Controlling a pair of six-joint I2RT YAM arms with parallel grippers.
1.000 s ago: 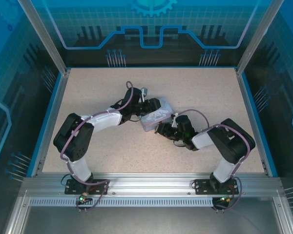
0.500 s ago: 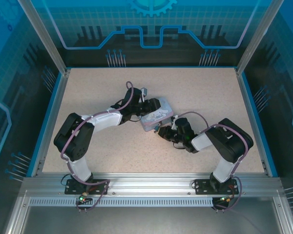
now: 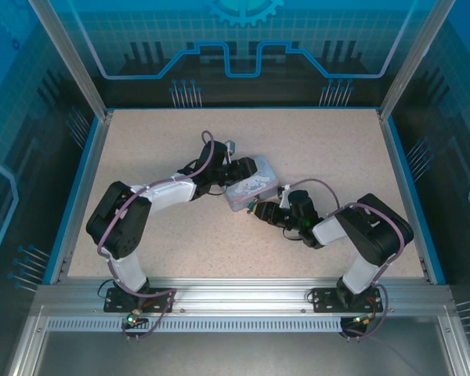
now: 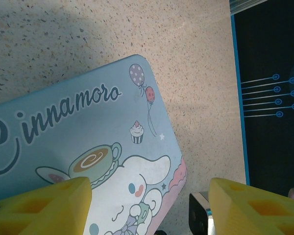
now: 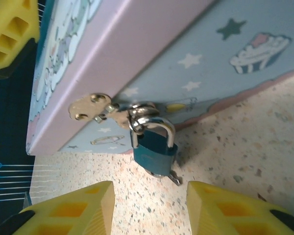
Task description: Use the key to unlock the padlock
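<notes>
My right claw (image 5: 150, 196) is open. Its two yellow fingers (image 5: 73, 210) stand apart, and there is only bare table (image 5: 264, 147) between them. The padlock (image 5: 154, 151) is right in front of that gap. It is close, but I am not touching it. It is small and dark teal. Its shiny loop goes through the silver clasp (image 5: 95, 108) on the side of the blue tin (image 5: 196, 63), and the loop looks shut. The padlock hangs down with its bottom just by the table top. A tiny metal bit pokes out from under it. That is the key (image 5: 174, 177), stuck in the bottom of the padlock, and I see only its end.

The tin lies near the middle of the table. The side with the padlock faces the near right corner.

My left claw (image 4: 149, 196) is open wide too. It sits over the other end of the tin. One yellow finger is above the lid with the cartoon picture, and the other is out past the tin's edge. I cannot tell if it touches the tin.
</notes>
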